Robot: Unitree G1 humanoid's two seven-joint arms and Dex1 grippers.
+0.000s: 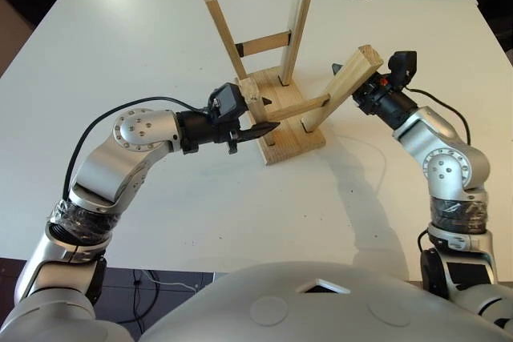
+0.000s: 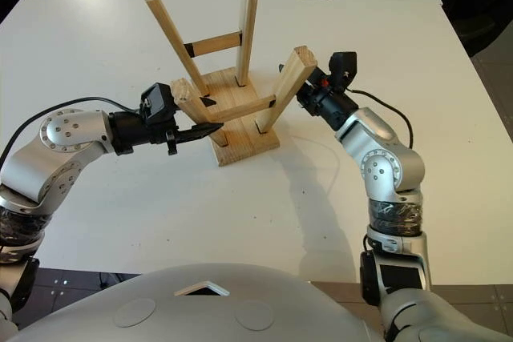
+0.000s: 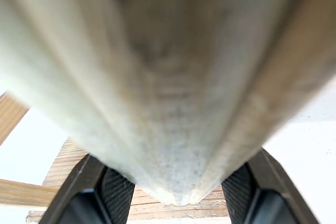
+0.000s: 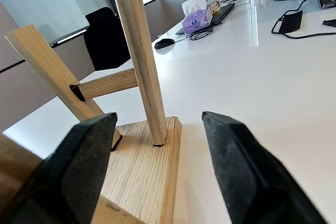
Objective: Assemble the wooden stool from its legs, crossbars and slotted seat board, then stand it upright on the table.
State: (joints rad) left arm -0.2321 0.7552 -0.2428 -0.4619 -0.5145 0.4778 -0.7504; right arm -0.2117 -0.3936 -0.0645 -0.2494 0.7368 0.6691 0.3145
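**A:** From the head view, we see the stool upside down near the middle of the table [image 1: 160, 54]. The seat board [image 1: 292, 140] lies flat with all four legs rising from its slots. The two far legs [image 1: 224, 30] are joined by the far crossbar [image 1: 264, 42].

**B:** The near crossbar [image 1: 296, 108] links the near-left leg [image 1: 253, 95] and the near-right leg [image 1: 353, 78]. That right one slants up and outward, toward the table's right edge. The right gripper [image 1: 362, 100] sits just beside its upper end, so the right arm is the nearer one.

**A:** The left gripper [image 1: 263, 128] comes in from the left side, its fingers straddling the near-left leg high up, near its upper end.

**B:** In the left wrist view the near-left leg [image 3: 168, 77] runs between the pads [image 3: 118, 195], which seem clenched on it. The seat board [image 3: 63, 163] lies beyond.

**A:** In the right wrist view the fingers [image 3: 241, 166] stand wide apart, released and holding nothing. Between them we look past to a far leg [image 4: 139, 51] planted in its slot in the seat board [image 4: 142, 171].

**B:** We judge the leaning leg isn't seated square yet. The right jaws would need to shift sideways onto it, across its long axis, while the left steadies the frame.
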